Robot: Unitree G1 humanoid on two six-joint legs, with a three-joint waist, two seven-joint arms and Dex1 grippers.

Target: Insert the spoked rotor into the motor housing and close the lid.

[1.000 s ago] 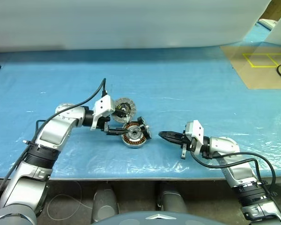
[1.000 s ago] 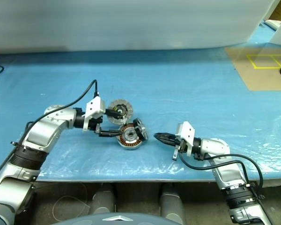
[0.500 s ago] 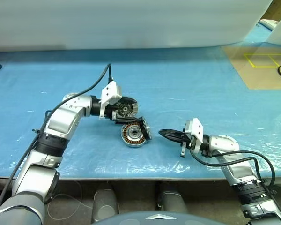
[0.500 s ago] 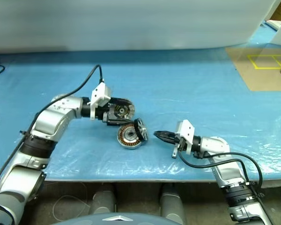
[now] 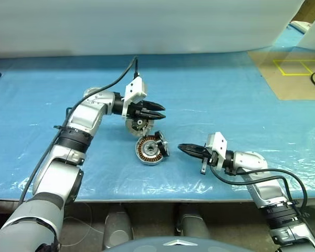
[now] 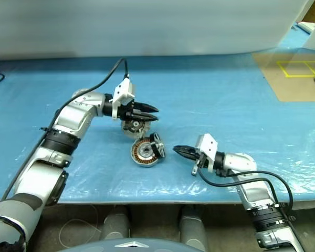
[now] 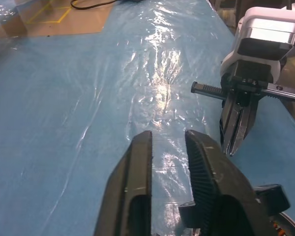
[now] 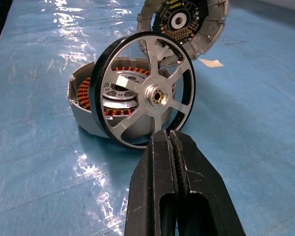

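Copper windings show inside the motor housing, which sits on the blue plastic-covered desk between your two arms. The spoked rotor stands on edge, leaning against the housing's rim on the side facing your right arm; it is propped there, not seated over the hub. The lid lies just behind the housing, tilted, with its black-and-yellow centre facing up.

Your left hand hovers above the lid, pointing across toward your right side. Its two fingers stand a narrow gap apart with nothing between them, so it carries nothing. Your right hand rests low over the desk, near the rotor, aimed straight at it with its fingers pressed together and empty.

By the look of it, you are at the insertion step, and it is not yet done. The next move calls for tipping the rotor flat and lining its central hub up with the metal hub in the housing, so it drops in level. Watch that a push does not slide the housing or roll the rotor away. The lid comes afterwards.
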